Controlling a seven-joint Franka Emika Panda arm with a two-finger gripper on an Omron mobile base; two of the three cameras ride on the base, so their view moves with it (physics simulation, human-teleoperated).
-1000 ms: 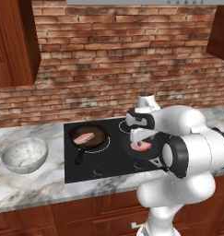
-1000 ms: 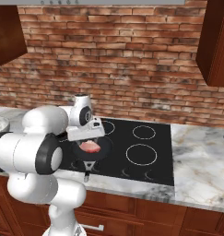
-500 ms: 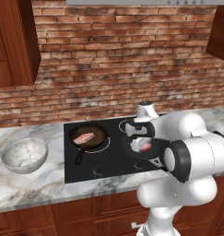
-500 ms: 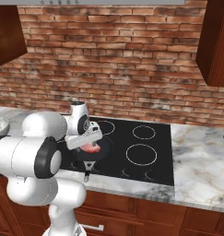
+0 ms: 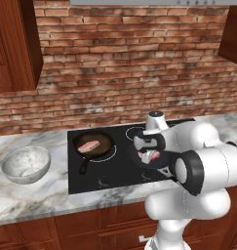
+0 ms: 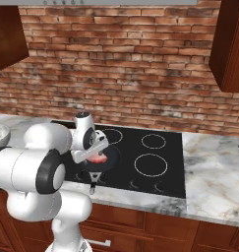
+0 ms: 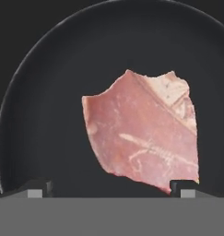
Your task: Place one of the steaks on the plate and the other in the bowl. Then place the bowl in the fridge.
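A home kitchen, and you are parked at its cooking counter.

You face a red brick wall [image 5: 129,73] with dark wooden wall cabinets [image 5: 15,44] hung on either side and the edge of a grey hood [image 5: 154,2] overhead. Below it runs a marble counter [image 5: 32,195] on matching wooden base cabinets [image 6: 199,236] with a metal drawer handle, and a black glass cooktop [image 6: 155,162] with ringed burners is set into it. Black frying pans [image 5: 93,145] sit on the cooktop with raw steaks [image 7: 143,131] in them, and a speckled bowl [image 5: 26,164] stands on the marble beside the cooktop.
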